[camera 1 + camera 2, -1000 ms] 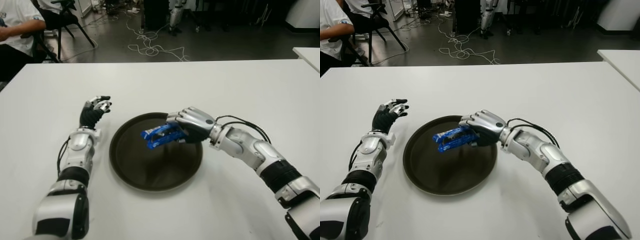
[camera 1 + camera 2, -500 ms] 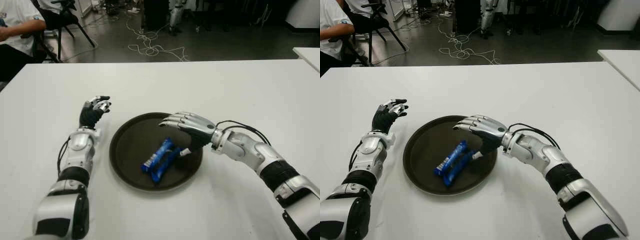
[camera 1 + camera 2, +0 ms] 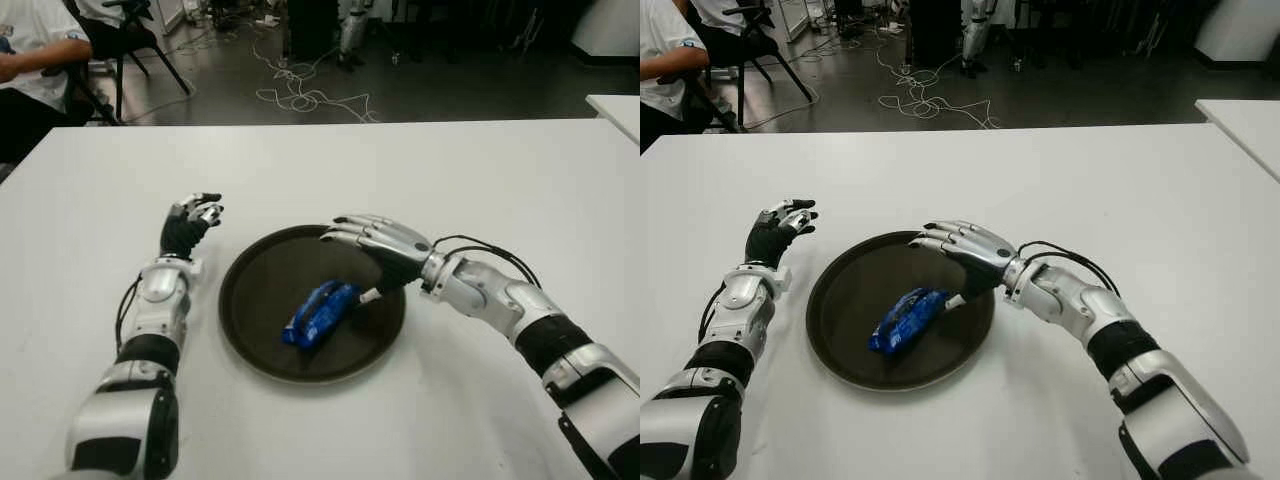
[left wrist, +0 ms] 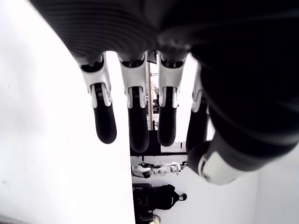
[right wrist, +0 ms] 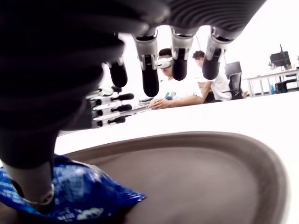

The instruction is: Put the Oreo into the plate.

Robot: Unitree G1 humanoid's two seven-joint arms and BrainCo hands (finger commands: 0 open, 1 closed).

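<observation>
Left eye view shows the blue foil Oreo packet (image 3: 320, 312), released a second ago, now lying in the round dark-brown plate (image 3: 255, 330) on the white desk (image 3: 450, 180), right robot hand (image 3: 372, 243) spread empty above it, left robot hand (image 3: 190, 222) relaxed beside the plate, so placement looks done.

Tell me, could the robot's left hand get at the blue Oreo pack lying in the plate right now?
Probably yes. The left hand is open beside the dark plate, holding nothing, and nothing stands between it and the Oreo pack. The open right hand hovers just past the pack.
</observation>
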